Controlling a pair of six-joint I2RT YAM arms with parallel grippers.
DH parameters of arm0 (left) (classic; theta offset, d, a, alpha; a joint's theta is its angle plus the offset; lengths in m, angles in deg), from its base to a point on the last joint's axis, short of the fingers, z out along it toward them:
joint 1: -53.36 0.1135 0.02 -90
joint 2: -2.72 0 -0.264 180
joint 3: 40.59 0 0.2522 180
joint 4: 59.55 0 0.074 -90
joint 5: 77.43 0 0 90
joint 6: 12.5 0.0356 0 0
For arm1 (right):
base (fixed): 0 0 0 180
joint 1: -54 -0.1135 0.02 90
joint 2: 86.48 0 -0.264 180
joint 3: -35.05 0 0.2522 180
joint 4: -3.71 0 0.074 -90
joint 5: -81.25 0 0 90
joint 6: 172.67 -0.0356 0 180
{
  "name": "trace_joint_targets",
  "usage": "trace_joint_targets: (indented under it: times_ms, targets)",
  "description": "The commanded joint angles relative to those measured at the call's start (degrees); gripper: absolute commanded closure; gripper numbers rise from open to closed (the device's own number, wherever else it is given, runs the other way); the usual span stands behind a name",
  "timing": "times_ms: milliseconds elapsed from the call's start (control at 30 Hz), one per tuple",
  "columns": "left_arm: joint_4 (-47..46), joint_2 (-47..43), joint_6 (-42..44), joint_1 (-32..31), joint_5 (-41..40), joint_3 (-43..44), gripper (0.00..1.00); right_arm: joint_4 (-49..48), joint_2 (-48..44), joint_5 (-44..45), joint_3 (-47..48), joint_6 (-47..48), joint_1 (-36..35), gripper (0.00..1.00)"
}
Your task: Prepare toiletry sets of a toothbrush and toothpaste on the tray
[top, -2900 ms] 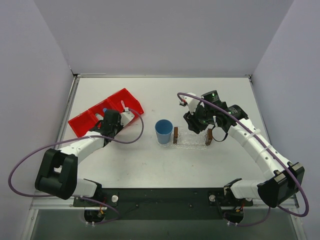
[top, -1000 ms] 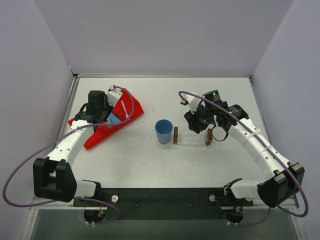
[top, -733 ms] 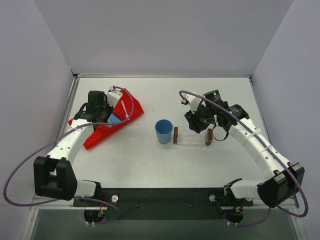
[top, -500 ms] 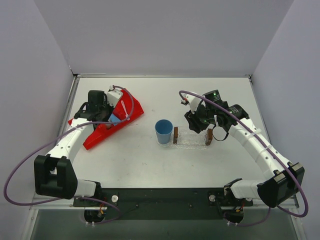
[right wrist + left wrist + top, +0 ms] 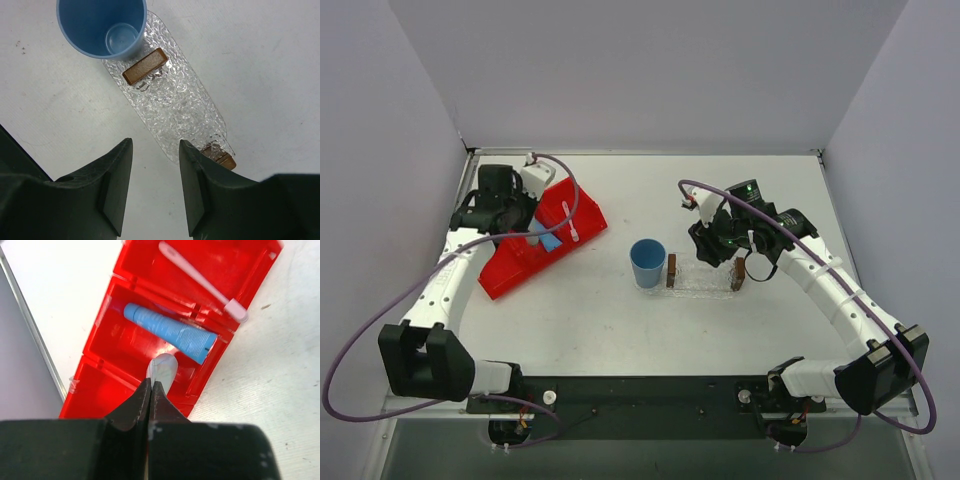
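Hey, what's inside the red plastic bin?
In the red plastic bin, the far compartment holds a thin white toothbrush; the middle one holds a bright blue toothpaste tube, and a pale whitish tube is held above the bin by the left tool. That tool covers part of the nearest compartment.

Bright, even diffuse lighting, faint soft shadows, top view sharp, wrist foregrounds slightly soft

toothbrush and toothpaste in bin, cup left of tray

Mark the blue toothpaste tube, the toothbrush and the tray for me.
blue toothpaste tube point(image 5: 170, 332): left wrist view, mid-body.
toothbrush point(image 5: 197, 274): left wrist view, mid-handle.
tray point(image 5: 175, 105): right wrist view, bare bubbly floor.
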State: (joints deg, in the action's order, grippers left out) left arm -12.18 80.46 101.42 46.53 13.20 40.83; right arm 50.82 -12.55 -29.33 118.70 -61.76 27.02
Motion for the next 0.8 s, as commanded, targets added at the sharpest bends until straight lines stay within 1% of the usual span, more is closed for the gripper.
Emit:
trace_joint_targets:
  times_ms: [0,33,100,133,167,200,233,300,333,367,433,467,500,600,633,667,700,733,767]
  targets:
    - [1.9,-5.3,-2.8,0.5,8.6,8.0,1.0,-0.5,-0.9,-3.9,2.7,-1.6,0.3,0.61]
    - [2.4,-5.7,-4.0,0.5,11.7,10.3,1.0,-0.2,-1.0,-4.6,3.2,-1.7,0.4,0.6]
    - [3.7,-6.5,-5.1,0.5,14.9,12.7,1.0,0.2,-1.2,-6.3,5.3,-1.9,0.3,0.59]
    - [4.2,-6.6,-6.5,0.5,18.1,13.8,1.0,0.7,-1.4,-6.8,6.0,-1.9,0.3,0.55]
    - [5.1,-6.9,-7.2,0.5,19.8,16.1,1.0,0.9,-1.5,-8.2,7.8,-1.9,0.3,0.5]
    - [5.5,-7.0,-7.9,0.4,21.3,17.1,1.0,1.0,-1.6,-9.1,8.5,-1.8,0.3,0.47]
    - [5.9,-7.1,-9.6,0.4,24.9,18.0,1.0,1.1,-1.7,-9.9,9.5,-2.0,0.3,0.44]
    - [7.0,-7.2,-11.0,0.3,29.1,20.9,1.0,1.1,-1.8,-13.7,11.8,-1.9,0.3,0.4]
    - [7.3,-7.2,-12.1,0.0,31.0,21.9,1.0,1.1,-1.5,-15.4,12.7,-2.1,0.3,0.37]
    - [8.0,-7.4,-12.8,-0.4,35.1,23.3,1.0,1.1,-1.0,-16.8,13.5,-2.2,0.3,0.36]
    - [8.0,-7.9,-15.2,-1.6,38.3,24.4,1.0,1.1,-0.2,-21.4,16.1,-2.5,0.3,0.33]
    - [7.8,-8.0,-16.0,-2.0,41.4,24.7,1.0,1.1,0.8,-22.7,17.0,-2.8,0.3,0.31]
    - [7.6,-8.3,-16.9,-2.6,42.7,25.4,1.0,1.1,1.3,-25.5,18.7,-3.1,0.2,0.3]
    - [6.0,-9.3,-20.1,-5.2,47.2,26.0,1.0,1.3,3.6,-29.6,21.2,-4.1,0.0,0.25]
    - [5.2,-10.0,-22.2,-5.6,48.1,25.9,1.0,1.2,4.1,-32.0,22.4,-4.3,-0.2,0.22]
    - [3.3,-10.2,-23.4,-6.5,49.2,25.9,1.0,1.2,5.0,-32.8,22.8,-4.6,-0.3,0.2]
    - [2.2,-10.5,-24.2,-6.8,52.0,25.7,1.0,1.3,5.3,-33.5,23.2,-4.6,-1.0,0.18]
    - [1.0,-10.8,-27.8,-6.9,53.3,25.7,1.0,1.2,5.6,-34.3,23.5,-4.5,-1.4,0.17]
    - [-1.3,-10.8,-29.1,-7.1,54.7,25.5,1.0,1.2,5.8,-34.6,23.7,-3.9,-1.8,0.17]
